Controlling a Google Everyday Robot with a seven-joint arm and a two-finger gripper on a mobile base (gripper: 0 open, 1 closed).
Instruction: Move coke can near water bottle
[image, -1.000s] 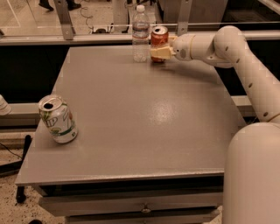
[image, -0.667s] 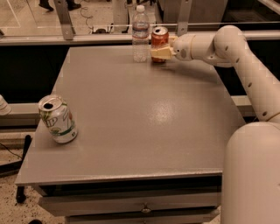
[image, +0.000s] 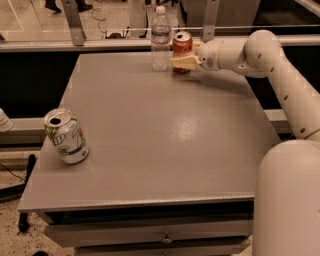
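Note:
The coke can (image: 182, 44), red-orange with a silver top, stands upright at the far edge of the grey table (image: 160, 130). It is just right of the water bottle (image: 160, 39), a clear bottle with a white cap, with a small gap between them. My gripper (image: 183, 61) reaches in from the right and is opening around the lower part of the coke can, with one cream finger (image: 186, 62) across the can's front. The can's base looks to be at the table surface.
A white and green can (image: 65, 136) stands near the table's left front edge. A metal rail and glass partition (image: 100, 44) run behind the table's far edge. My arm (image: 280, 75) runs along the right side.

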